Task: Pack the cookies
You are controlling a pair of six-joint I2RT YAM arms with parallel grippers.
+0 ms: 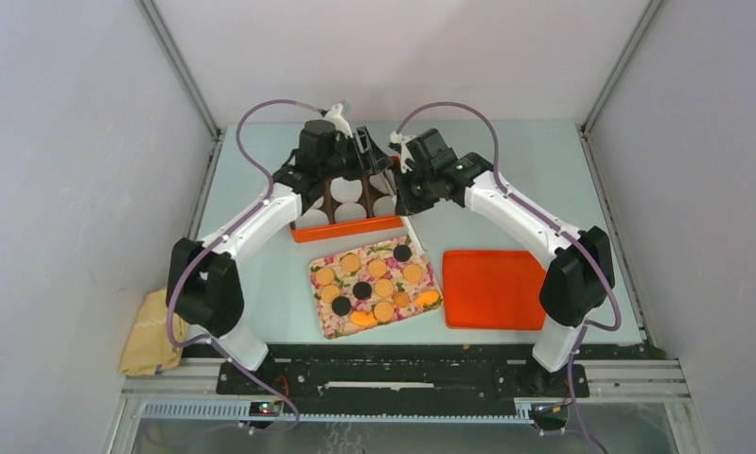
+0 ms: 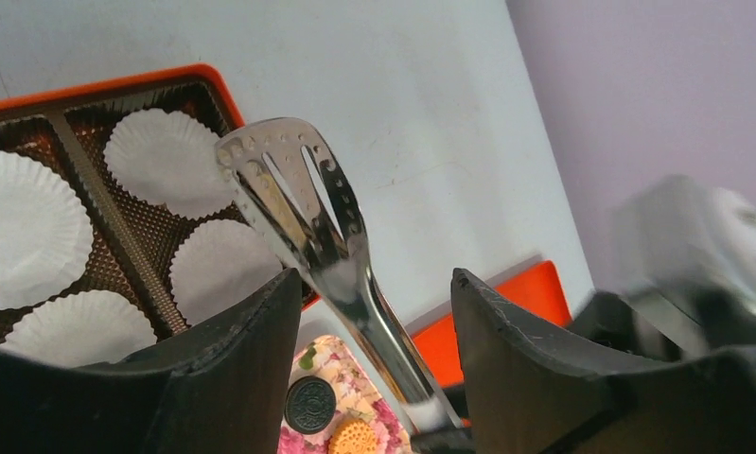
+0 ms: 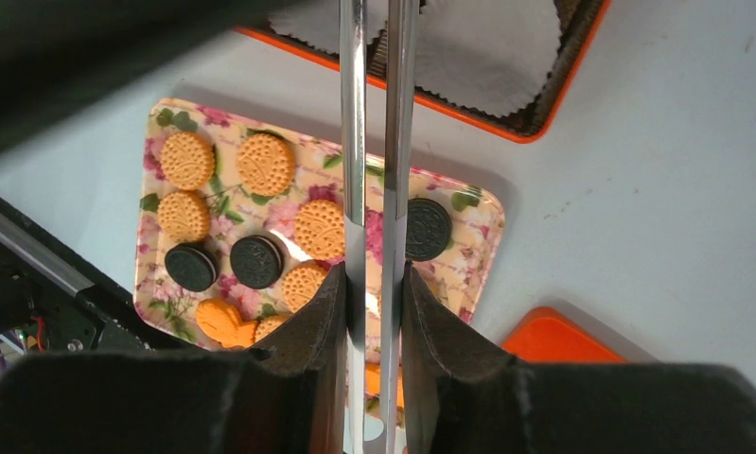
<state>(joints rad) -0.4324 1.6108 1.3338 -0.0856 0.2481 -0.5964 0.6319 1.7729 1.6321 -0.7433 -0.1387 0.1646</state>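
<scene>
The right end effector (image 3: pixel 374 279) is clenched on slim steel tongs (image 3: pixel 353 142). The left end effector (image 2: pixel 376 276) is released, jaws straddling their slotted blade. Small round orange and dark cookies (image 3: pixel 265 163) lie on the floral rectangular tray (image 3: pixel 464 274), toward the arm bases from both. The tongs point away from them.

Whole surface (image 1: pixel 506 170) viewed from high above. Wrist views taken close, downward past the jaws; floral tray (image 1: pixel 331 324) shared by all three.

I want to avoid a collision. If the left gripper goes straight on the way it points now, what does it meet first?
Most likely the metal tongs: their slotted head stands just ahead of the open left gripper. Beyond lies the orange box with paper liners; depth is unclear.
</scene>
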